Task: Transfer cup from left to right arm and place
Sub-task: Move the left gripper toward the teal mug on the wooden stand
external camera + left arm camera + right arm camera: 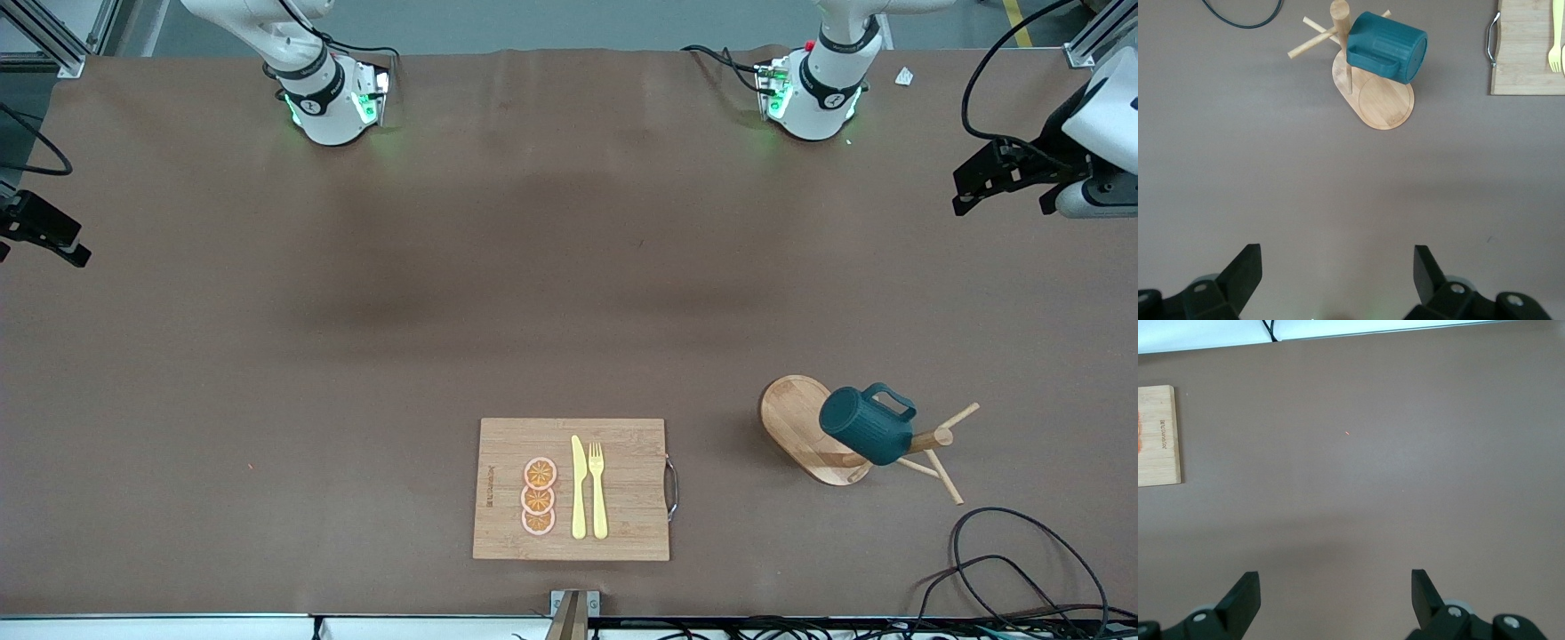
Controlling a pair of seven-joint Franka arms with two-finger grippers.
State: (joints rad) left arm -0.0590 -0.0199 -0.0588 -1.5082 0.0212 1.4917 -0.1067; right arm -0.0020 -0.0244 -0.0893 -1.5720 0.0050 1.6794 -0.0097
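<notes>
The dark teal ribbed cup (867,427) hangs tilted on a peg of a wooden mug tree (793,418), near the front camera toward the left arm's end of the table. In the left wrist view the cup (1386,47) and the tree's oval base (1386,103) lie well ahead of my left gripper (1337,267), which is open and empty high over bare table. In the front view the left gripper (973,188) shows at the picture's edge. My right gripper (1335,590) is open and empty over bare table at the right arm's end, and also shows in the front view (53,236).
A wooden cutting board (631,444) with orange slices (539,496), a yellow knife (579,489) and a yellow fork (597,489) lies near the front edge. Black cables (1022,551) loop at the front corner near the mug tree. The board's edge shows in the right wrist view (1158,433).
</notes>
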